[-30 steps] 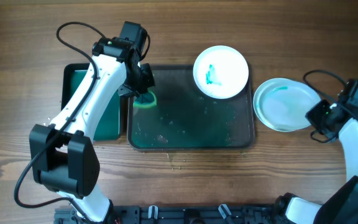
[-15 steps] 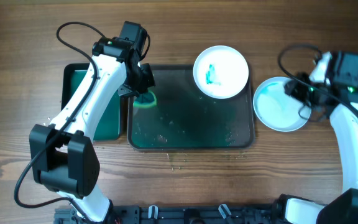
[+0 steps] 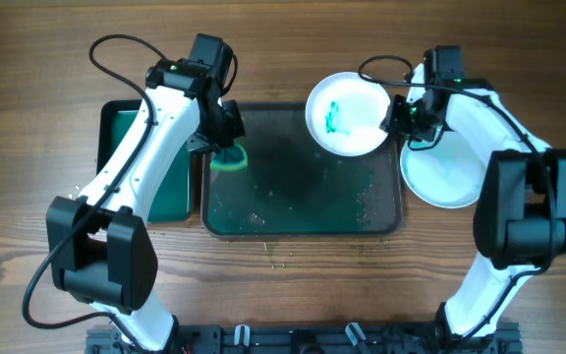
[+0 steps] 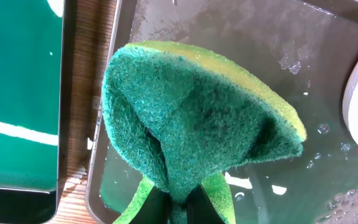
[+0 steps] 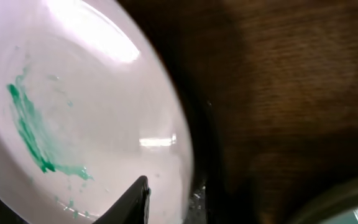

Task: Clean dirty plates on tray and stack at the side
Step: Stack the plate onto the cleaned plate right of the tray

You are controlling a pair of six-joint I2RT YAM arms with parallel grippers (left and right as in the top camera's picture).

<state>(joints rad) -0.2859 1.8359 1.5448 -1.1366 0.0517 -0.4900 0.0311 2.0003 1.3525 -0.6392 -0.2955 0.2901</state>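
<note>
A dirty white plate (image 3: 350,113) with a green smear sits at the back right corner of the dark tray (image 3: 303,202). My right gripper (image 3: 398,116) is at the plate's right rim. In the right wrist view one finger lies over the plate (image 5: 73,99) and the gripper (image 5: 173,196) looks open across the rim; the other finger is lost in shadow. My left gripper (image 3: 226,138) is shut on a green and yellow sponge (image 3: 230,157) at the tray's back left. The left wrist view shows the gripper (image 4: 179,208) pinching the folded sponge (image 4: 197,118) over the wet tray (image 4: 241,37).
A pale, clean-looking plate (image 3: 442,172) lies on the wooden table right of the tray, under my right arm. A green bin (image 3: 131,147) stands left of the tray. Water drops and crumbs lie on the tray floor.
My right arm has swung from the table's right edge, over the plate on the table, to the dirty plate's right rim. The left arm and sponge have not moved.
</note>
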